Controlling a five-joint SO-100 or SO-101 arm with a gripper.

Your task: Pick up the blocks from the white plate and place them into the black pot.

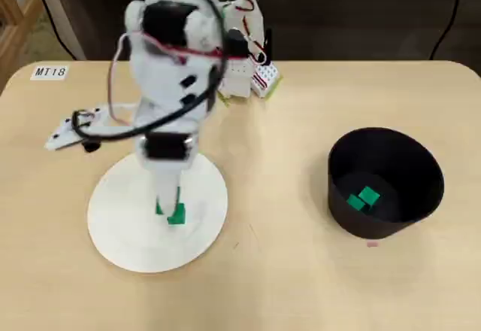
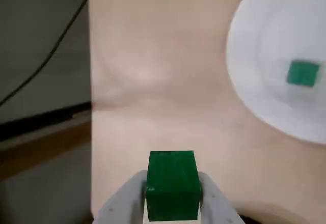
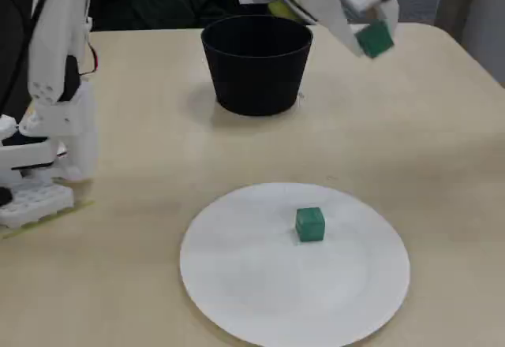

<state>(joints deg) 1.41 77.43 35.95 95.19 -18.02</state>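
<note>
The gripper [image 2: 172, 203] is closed on one green block [image 2: 172, 184], lifted above the desk [image 3: 410, 118] for carrying to the black pot [image 3: 257, 65], while another block [image 3: 310, 224] waits on the white plate [image 3: 237, 284].

Label "MT18" [image 1: 50, 71] on tan table [image 1: 301, 286]

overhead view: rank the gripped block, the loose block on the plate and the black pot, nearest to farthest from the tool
1. gripped block, held in the tool.
2. loose block, on the white plate by the arm.
3. black pot, far right.
</note>
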